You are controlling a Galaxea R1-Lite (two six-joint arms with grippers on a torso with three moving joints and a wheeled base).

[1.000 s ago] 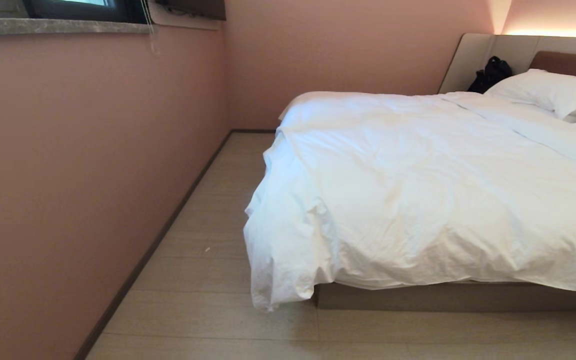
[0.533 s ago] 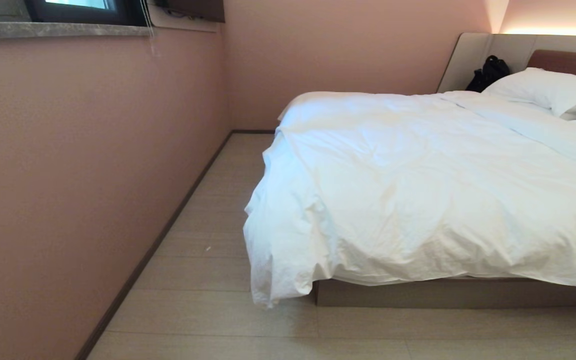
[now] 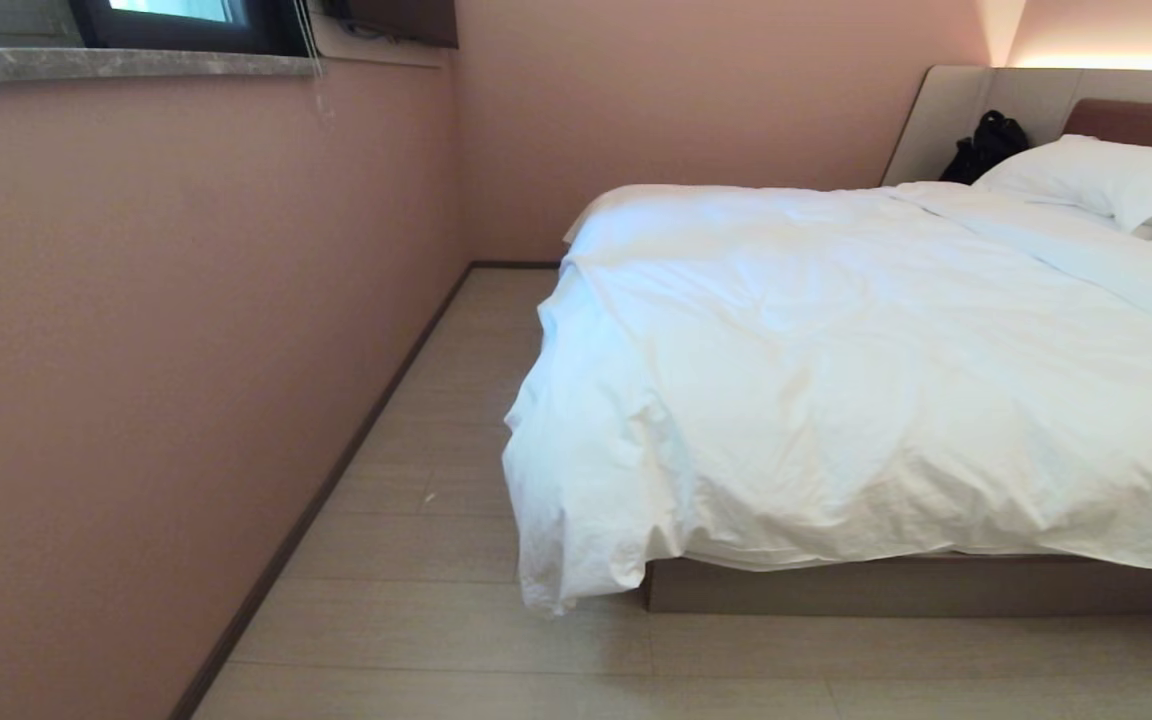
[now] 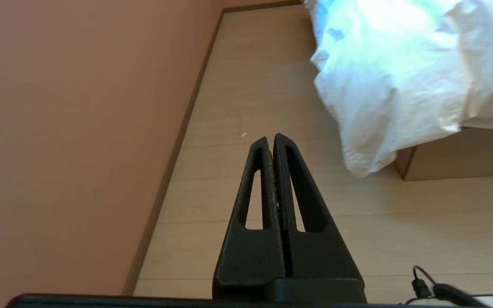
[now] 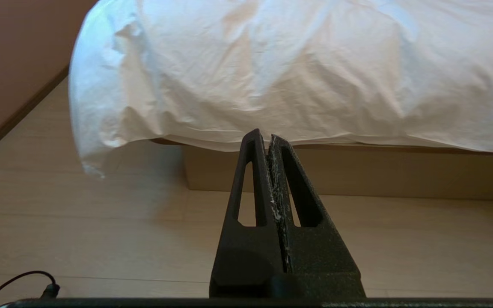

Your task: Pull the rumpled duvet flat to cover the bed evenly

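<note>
Hanging duvet (image 5: 298, 72) corner ahead of both tools, apart; left tool (image 4: 272, 139), right tool (image 5: 265, 134) closed, empty.

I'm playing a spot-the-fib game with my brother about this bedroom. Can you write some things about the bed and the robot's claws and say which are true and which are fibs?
1. The duvet hangs over the bed's corner nearest the wall, down close to the floor. True.
2. The left gripper is pinching the duvet. False: it is shut on nothing, above the bare floor, apart from the duvet.
3. The right gripper is wide open. False: its fingers are pressed together, pointing at the bed base.
4. A black bag sits by the headboard, next to a white pillow. True.
5. The duvet is perfectly smooth. False: it is wrinkled, most of all at the hanging corner.
</note>
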